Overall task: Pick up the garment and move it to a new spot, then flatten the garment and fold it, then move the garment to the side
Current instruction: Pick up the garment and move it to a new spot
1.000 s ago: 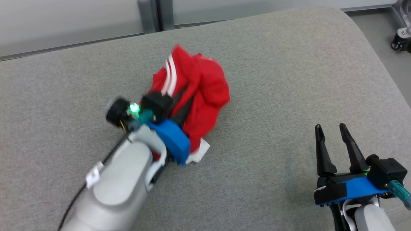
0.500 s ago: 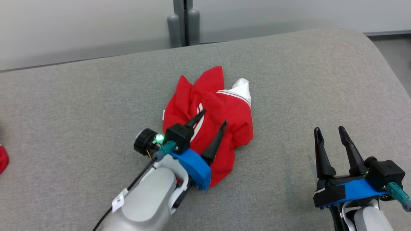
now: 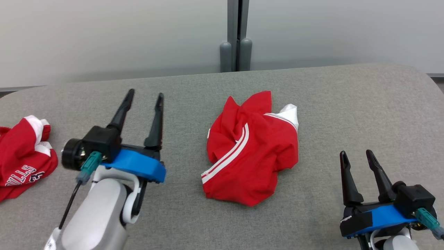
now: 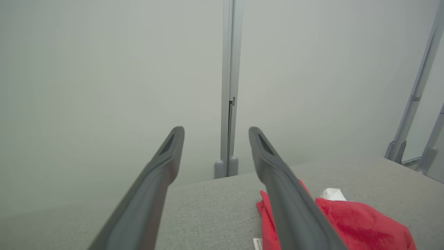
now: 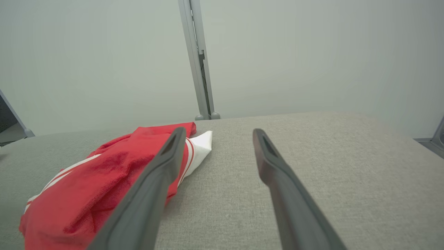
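Your left gripper, two long dark fingers on a blue mount: jaws spread wide with nothing between them, held up off the surface, well left of the cloth. In its wrist view the fingers aim at the pale wall, so it isn't lined up on anything. Right gripper is the same: jaws wide, empty, parked low at the right with its fingers pointing toward the wall. Its wrist view puts the cloth behind the left finger, partly hidden by it.

The crumpled red garment with white stripes and a white cuff lies free on the grey fabric-covered table, about mid-surface, between the two grippers. It's bunched, with layers lapped over each other. I read the relocation step as done. It sits central, likely so both arms can reach it.

Flattening is what's left next. You'll want an edge or corner on each side. The white cuff at the upper right looks like the easiest grab for the right arm.

A second red garment with white lettering sits at the far left edge, well apart. Mind it with the left arm.
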Motion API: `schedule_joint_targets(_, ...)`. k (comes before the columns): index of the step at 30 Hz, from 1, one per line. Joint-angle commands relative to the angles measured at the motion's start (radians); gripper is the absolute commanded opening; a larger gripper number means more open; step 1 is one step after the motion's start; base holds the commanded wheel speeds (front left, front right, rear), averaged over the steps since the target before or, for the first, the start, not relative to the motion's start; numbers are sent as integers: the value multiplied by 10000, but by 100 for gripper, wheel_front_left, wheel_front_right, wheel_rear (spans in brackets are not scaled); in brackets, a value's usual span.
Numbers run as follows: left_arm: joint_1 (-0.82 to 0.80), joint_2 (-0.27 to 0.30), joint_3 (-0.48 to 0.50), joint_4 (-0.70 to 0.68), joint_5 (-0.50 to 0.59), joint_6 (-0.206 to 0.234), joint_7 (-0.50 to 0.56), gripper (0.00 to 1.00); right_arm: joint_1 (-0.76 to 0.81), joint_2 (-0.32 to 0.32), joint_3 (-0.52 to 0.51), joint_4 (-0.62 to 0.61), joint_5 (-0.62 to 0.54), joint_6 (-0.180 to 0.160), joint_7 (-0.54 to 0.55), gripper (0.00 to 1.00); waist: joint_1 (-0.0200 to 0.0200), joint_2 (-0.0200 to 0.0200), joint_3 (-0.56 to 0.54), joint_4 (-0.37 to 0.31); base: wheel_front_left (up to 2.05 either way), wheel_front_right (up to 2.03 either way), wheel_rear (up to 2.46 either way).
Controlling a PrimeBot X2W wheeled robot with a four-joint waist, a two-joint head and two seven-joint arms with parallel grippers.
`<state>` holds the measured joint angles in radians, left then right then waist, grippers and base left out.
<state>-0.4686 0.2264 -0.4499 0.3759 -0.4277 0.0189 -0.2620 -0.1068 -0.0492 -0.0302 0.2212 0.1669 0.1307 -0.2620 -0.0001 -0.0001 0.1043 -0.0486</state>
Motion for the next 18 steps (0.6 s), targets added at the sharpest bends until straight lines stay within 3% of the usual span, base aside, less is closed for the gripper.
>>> schedule_joint_targets(1,300,164,254,-235,124,131,-41,100,136,-21,-17,-8,-61,3,-4,100,1,1,-13,114,0,0,0)
schedule_joint_targets(9,2137,845,1995,-1800,745,656,-41,100,269,-21,-70,-63,-98,1,77,100,1,1,-237,592,0,0,0)
schedule_joint_targets(18,4122,928,3330,-2371,732,616,-35,100,586,-23,-77,-71,-118,3,183,100,1,1,-720,749,0,0,0)
